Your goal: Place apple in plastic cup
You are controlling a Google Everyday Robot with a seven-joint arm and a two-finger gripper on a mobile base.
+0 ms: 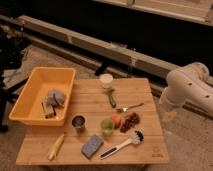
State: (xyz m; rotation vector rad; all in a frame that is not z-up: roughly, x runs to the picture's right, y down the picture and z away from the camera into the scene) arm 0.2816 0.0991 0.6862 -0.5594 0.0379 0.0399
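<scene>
apple (116,120) 1; plastic cup (106,125) 1; other cups (78,122) (106,80) 2; gripper (168,115) 1, beside table (90,102)

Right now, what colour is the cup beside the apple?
Light green cup, camera view; hand hangs beyond the table's right edge.

Your gripper (168,116) hangs just right of the table (90,100), too faint to read; the arm (192,87) runs off view rightward. What lies in the yellow tub (35,90) you cannot identify.
</scene>
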